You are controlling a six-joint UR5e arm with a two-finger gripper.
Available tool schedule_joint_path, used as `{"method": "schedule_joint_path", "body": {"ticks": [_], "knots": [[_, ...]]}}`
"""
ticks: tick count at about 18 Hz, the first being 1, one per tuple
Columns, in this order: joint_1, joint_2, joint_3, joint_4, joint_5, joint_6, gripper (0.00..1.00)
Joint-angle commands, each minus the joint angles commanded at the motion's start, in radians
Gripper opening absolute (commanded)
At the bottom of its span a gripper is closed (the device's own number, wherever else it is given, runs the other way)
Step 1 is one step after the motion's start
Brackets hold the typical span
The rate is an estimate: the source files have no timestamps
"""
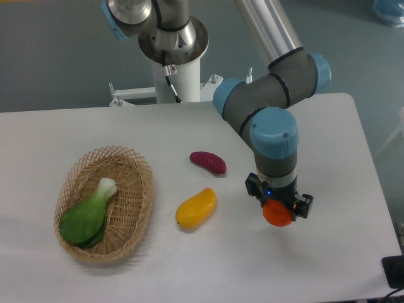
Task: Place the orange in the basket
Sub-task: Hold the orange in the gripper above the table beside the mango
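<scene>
The orange (pixel 278 213) is a small round orange-red ball at the right of the table. My gripper (pixel 278 205) points straight down over it, its body hiding the top of the orange and its fingers around it; the fingertips are hidden from this view. The orange seems held well above the table surface. The basket (pixel 136 218) is an oval tan wicker basket at the left of the table, far from the gripper.
A green bok choy (pixel 88 214) lies inside the basket. A yellow mango-like fruit (pixel 196 208) lies between basket and gripper. A purple sweet potato (pixel 208 161) lies behind it. The robot base (pixel 173 50) stands at the table's far edge.
</scene>
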State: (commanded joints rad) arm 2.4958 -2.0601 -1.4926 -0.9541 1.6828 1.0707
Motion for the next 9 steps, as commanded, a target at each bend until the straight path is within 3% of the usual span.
{"method": "schedule_joint_path", "body": {"ticks": [9], "knots": [[-0.037,0.009,0.005,-0.009,-0.015,-0.08,0.76]]}}
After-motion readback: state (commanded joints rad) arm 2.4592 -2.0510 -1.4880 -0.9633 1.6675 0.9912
